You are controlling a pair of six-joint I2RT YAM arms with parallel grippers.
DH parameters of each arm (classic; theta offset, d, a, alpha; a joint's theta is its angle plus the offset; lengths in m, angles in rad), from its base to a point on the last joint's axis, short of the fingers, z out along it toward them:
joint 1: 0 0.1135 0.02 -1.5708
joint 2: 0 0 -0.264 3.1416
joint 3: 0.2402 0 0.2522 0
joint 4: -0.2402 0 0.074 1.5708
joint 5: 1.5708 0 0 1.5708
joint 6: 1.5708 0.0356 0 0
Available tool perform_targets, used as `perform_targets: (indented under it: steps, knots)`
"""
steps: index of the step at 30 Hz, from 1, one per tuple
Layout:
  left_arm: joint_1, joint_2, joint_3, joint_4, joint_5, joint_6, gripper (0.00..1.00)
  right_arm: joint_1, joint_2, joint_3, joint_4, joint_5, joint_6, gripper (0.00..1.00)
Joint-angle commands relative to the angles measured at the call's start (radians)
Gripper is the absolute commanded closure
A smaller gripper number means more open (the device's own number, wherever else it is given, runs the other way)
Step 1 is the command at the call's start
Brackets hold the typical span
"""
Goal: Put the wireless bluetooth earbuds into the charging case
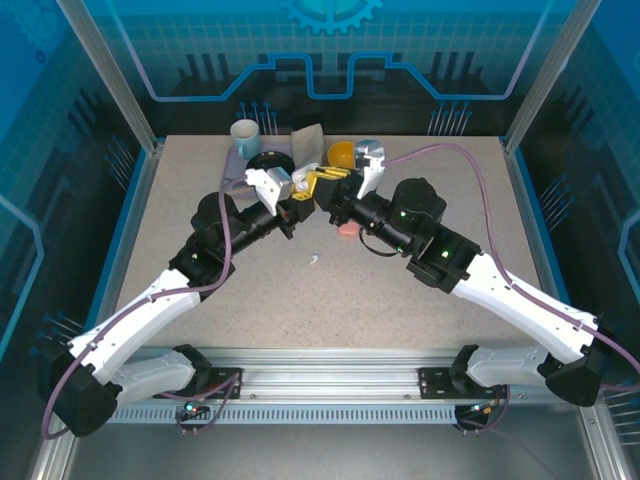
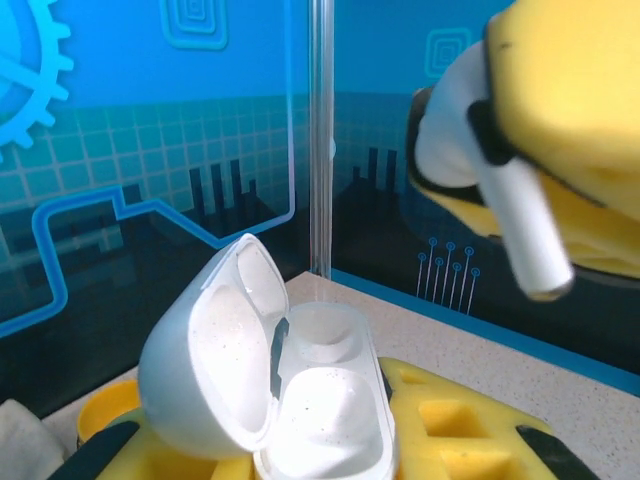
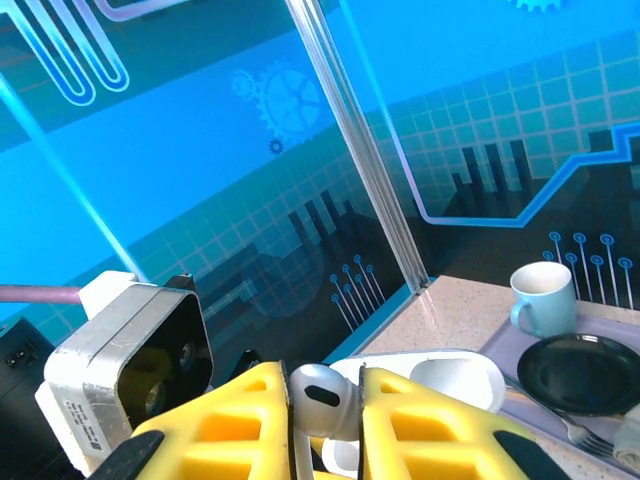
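White plastic forms the earbud [image 2: 527, 232] that I hold in the right gripper [image 3: 326, 425]. Its yellow fingers are narrowed onto the bud's head and the stem points downward. The earbud is in the air, above and to one side of the charging case [image 2: 310, 415], not touching it. The charging case is white, lid swung open, both wells exposed, and clamped between the yellow fingers of the left gripper [image 2: 300, 455]. Both grippers meet over the far centre of the table [image 1: 420, 300]. A second earbud [image 1: 313, 260], white, lies near the surface's centre. A salmon-pink item [image 1: 347, 230] lies just beyond it, too small to identify. Along the far edge stand a mug [image 1: 245, 134], a black plate [image 1: 268, 160] and a yellow bowl [image 1: 342, 153].
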Motion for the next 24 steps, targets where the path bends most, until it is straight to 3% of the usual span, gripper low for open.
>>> perform_targets:
  steps: [1, 24]
  knots:
    - [-0.016, 0.008, 0.06, 0.013, 0.019, 0.069, 1.0, 0.011, -0.032, -0.001, 0.068, -0.023, -0.024, 0.82]
    - [-0.059, 0.029, 0.131, -0.024, 0.012, 0.078, 1.0, 0.009, -0.023, -0.036, 0.117, -0.008, -0.002, 0.83]
